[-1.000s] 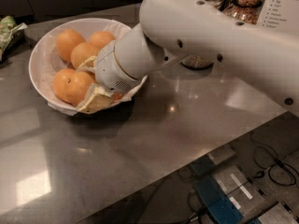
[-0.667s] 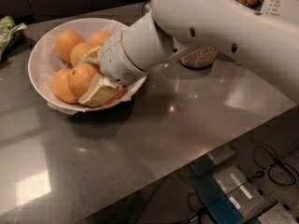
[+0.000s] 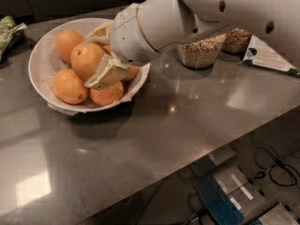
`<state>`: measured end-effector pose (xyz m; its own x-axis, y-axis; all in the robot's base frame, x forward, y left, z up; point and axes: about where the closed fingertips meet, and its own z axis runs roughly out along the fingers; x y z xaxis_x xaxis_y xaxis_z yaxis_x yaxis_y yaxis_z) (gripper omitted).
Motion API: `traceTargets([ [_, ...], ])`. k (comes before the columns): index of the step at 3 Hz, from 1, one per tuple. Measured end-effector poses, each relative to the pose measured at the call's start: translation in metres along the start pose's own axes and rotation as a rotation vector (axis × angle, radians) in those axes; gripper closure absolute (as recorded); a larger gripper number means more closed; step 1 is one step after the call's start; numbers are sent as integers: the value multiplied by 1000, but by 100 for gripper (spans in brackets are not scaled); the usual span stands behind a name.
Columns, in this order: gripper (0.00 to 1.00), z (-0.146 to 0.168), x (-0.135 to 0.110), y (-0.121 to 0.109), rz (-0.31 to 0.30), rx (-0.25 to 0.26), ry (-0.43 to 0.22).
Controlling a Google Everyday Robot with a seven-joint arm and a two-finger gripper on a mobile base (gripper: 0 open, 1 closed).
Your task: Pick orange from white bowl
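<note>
The white bowl (image 3: 40, 55), lined with crinkled paper, stands at the back left of the grey table and holds several oranges. The largest orange (image 3: 84, 60), with a small dark stem dot on its upper left, sits between my gripper's two pale fingers (image 3: 107, 74). My gripper (image 3: 97, 56) reaches into the bowl from the right and is shut on this orange, holding it slightly above the other fruit. Other oranges lie behind it (image 3: 67, 41), at the front left (image 3: 69, 86) and at the front (image 3: 107, 95). My arm hides the bowl's right part.
Two glass jars of nuts (image 3: 201, 51) (image 3: 236, 40) stand right of the bowl, beside a white card (image 3: 265, 56). A green packet (image 3: 9, 29) lies at the far left. The table's front edge runs diagonally; below it are boxes and cables (image 3: 225, 196) on the floor.
My gripper has closed around the largest orange and raised it a little, turning the wrist. The arm has swung upward and to the right.
</note>
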<state>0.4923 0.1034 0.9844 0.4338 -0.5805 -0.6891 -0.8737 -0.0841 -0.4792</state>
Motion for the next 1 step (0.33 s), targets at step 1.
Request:
traceTargets([
  [1, 100, -1, -1, 0, -3, 2, -1],
])
